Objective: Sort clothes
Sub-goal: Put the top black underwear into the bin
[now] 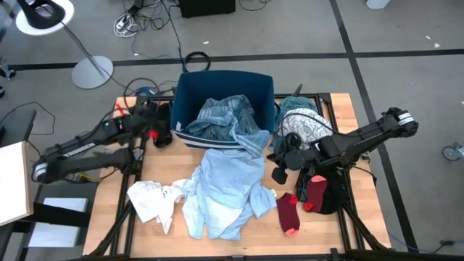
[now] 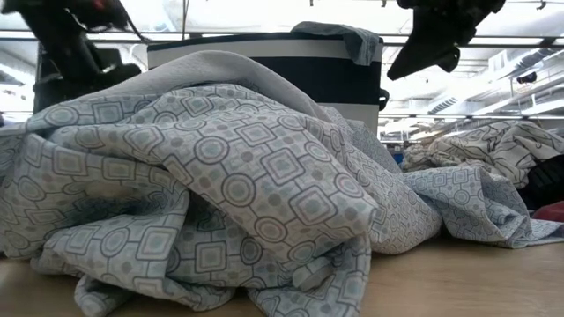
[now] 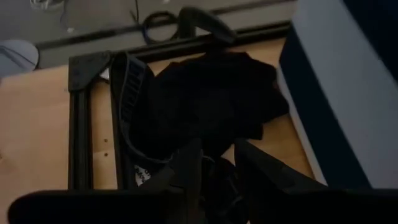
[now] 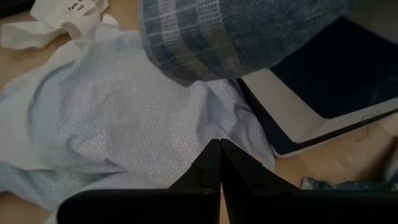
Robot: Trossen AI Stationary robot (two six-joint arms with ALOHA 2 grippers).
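Left gripper [image 1: 161, 134], centre-left of high view: my fingers part-open, empty, above black garment [image 3: 211, 99]. Right gripper [image 1: 279, 174], centre-right: closed, empty, beside light blue shirt [image 1: 228, 192].

— What colours are you seeing on the worktop [image 1: 341, 109]?

— You're looking at pale wood. A light blue shirt [image 1: 225, 188] is lying across it, printed with fine dots; close up you're seeing grey circles and squares on it.

— And beside it?

— A white tee [image 1: 152, 199], and dark red socks [image 1: 288, 212] showing brighter red at the toes.

— The bin [image 1: 192, 90]?

— You're seeing navy blue with white stripes. A blue-grey plaid shirt [image 1: 225, 116] is showing inside. Near it, a white piece with a dark pattern [image 1: 304, 125] and a teal piece [image 1: 293, 104]. A black garment [image 3: 211, 99] is sitting by the bin.
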